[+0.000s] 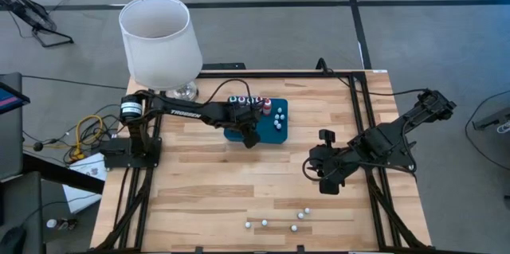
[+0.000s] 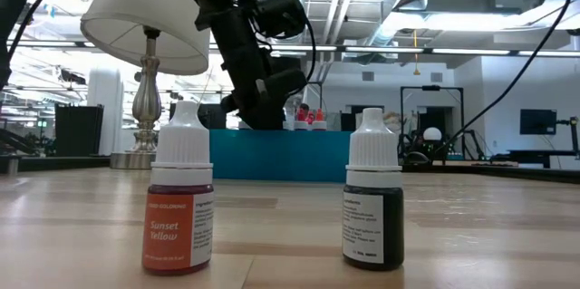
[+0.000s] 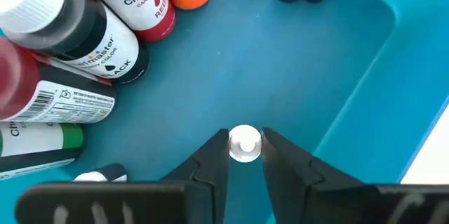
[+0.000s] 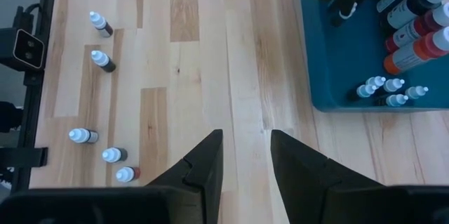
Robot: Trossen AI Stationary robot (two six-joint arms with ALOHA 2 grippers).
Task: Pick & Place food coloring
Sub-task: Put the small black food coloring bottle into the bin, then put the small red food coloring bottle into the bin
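Straddling a small white-capped bottle [image 3: 244, 143], our left claw [image 3: 245, 155] sits low inside the teal tray [image 3: 337, 62]; its fingers flank the cap closely, though we cannot tell whether they pinch it. Our right claw [image 4: 245, 155] hovers open and empty above the bare wooden surface [image 4: 210, 62]. We judge the risk to be a slip: the cap is round and tiny, so an off-centre squeeze could tip the bottle or knock its neighbours. Inside the tray, larger bottles [image 3: 105, 34] lie crowded along one side and a cluster of small ones [image 4: 389, 90] stands in a corner. Five small bottles [image 4: 98, 97] already stand on the surface, well apart from the tray.
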